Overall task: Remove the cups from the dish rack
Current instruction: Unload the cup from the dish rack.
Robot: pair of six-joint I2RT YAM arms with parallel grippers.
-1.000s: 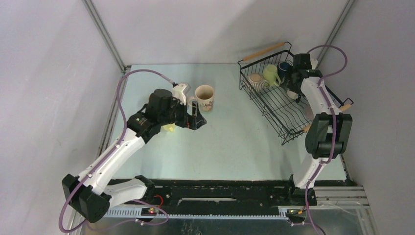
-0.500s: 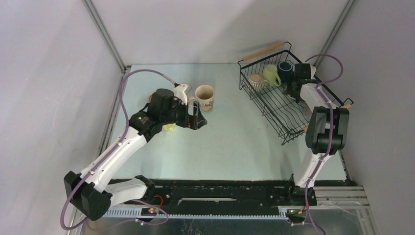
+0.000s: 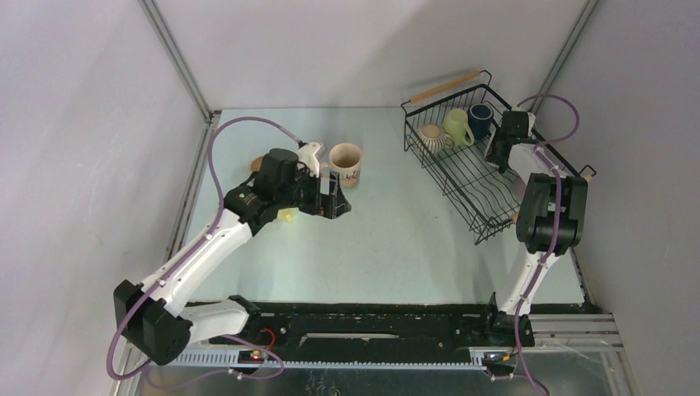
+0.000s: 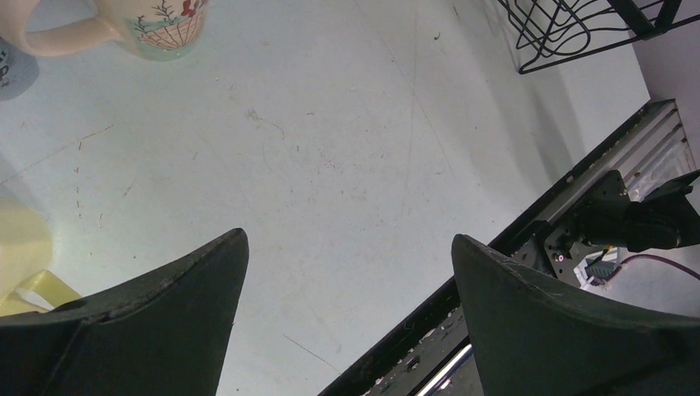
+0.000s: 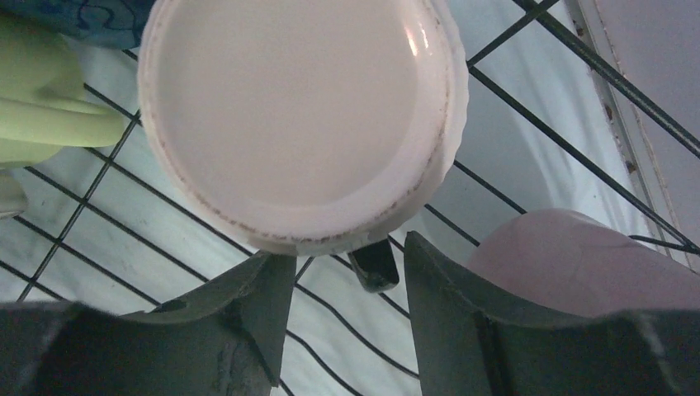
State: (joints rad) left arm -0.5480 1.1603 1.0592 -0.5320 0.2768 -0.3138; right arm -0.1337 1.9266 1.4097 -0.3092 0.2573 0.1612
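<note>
The black wire dish rack (image 3: 462,177) stands at the right rear. Along its far end sit a ribbed beige cup (image 3: 431,136), a yellow-green cup (image 3: 456,126) and a dark blue cup (image 3: 480,118). My right gripper (image 3: 497,157) reaches down into the rack. In the right wrist view its fingers (image 5: 347,264) stand partly apart on either side of the dark handle (image 5: 373,266) of an upturned cup with a pale base (image 5: 301,115); a gap shows beside the handle. A mauve-pink cup (image 5: 578,260) lies beside it. My left gripper (image 3: 330,202) hangs open over bare table.
A cream floral cup (image 3: 345,163) stands on the table just beyond my left gripper, with a white cup (image 3: 307,152) and a tan one (image 3: 256,163) behind the wrist. A yellow item (image 3: 287,216) lies under the left arm. Grey walls close in on both sides.
The right jaws have narrowed around the upturned cup's handle and the right wrist has dropped lower into the rack. The left arm has shifted slightly right, still open.
</note>
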